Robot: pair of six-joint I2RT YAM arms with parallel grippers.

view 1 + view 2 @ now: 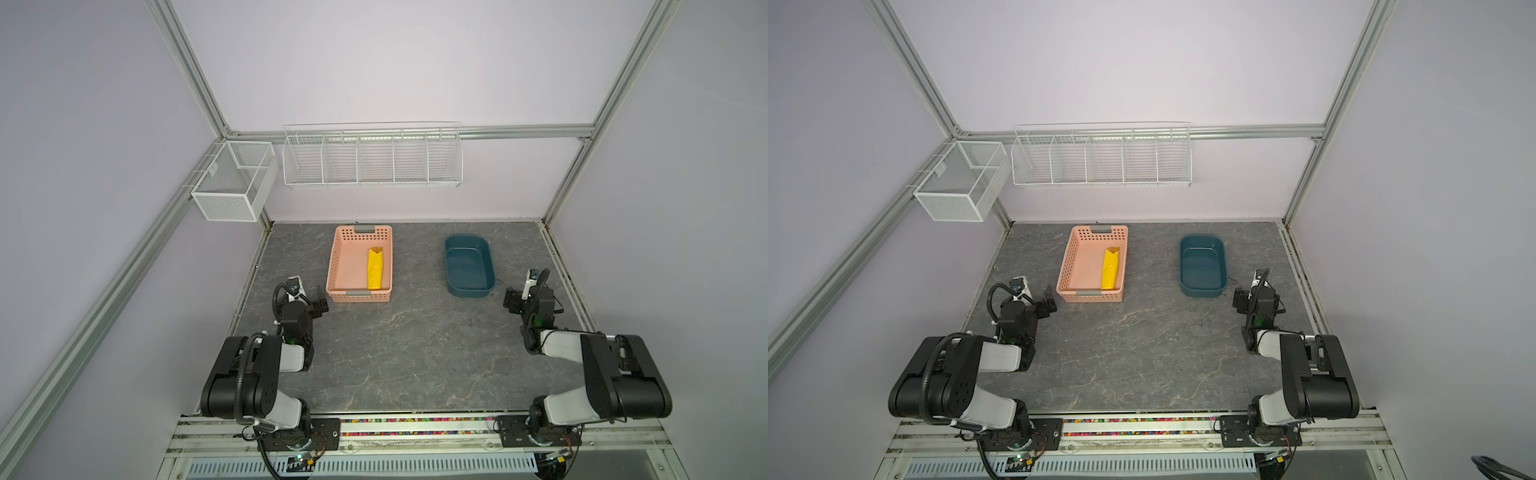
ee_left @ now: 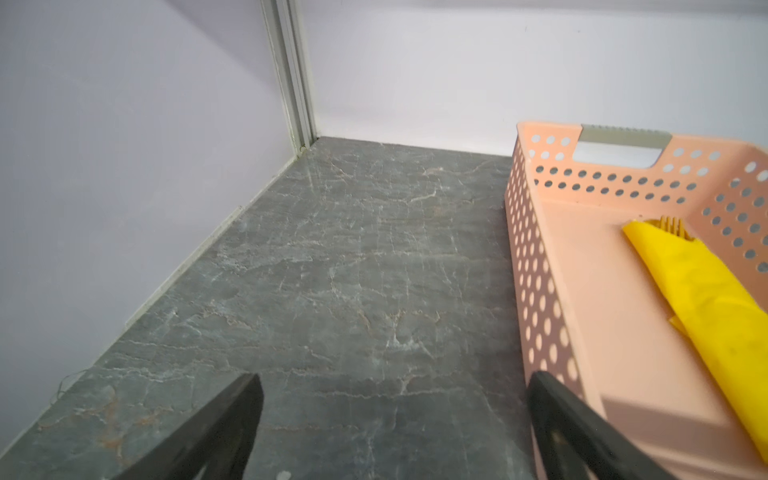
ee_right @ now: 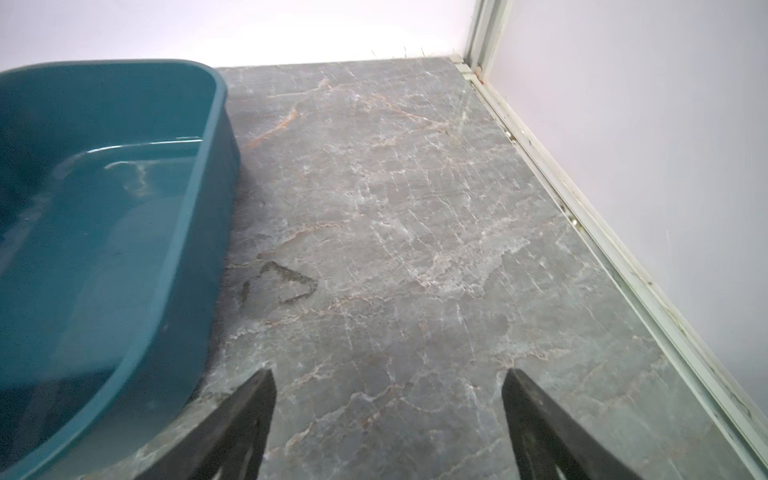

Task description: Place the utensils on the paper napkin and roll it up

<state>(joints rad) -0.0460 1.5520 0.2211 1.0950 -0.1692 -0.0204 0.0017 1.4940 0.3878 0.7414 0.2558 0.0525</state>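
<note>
A bright yellow paper napkin (image 1: 375, 269), rolled into a narrow bundle, lies lengthwise inside a perforated pink basket (image 1: 336, 257), along the wall farther from the left fingers (image 2: 235, 415). Orange-gold fork tines of the utensils (image 2: 670, 223) poke from the roll's far end; the spoon and knife cannot be seen. The left fingers stand wide apart and empty just beside the basket's near corner. The right fingers (image 3: 245, 419) are likewise spread and empty, next to a teal tub (image 3: 216, 124) and well apart from the roll, above the grey marbled desk (image 1: 415, 353). The bundle is probably light, its paper soft and easily crushed or unrolled around a stiff, slippery core. A gentle hold across the middle — over the outer flap — looks safest.
</note>
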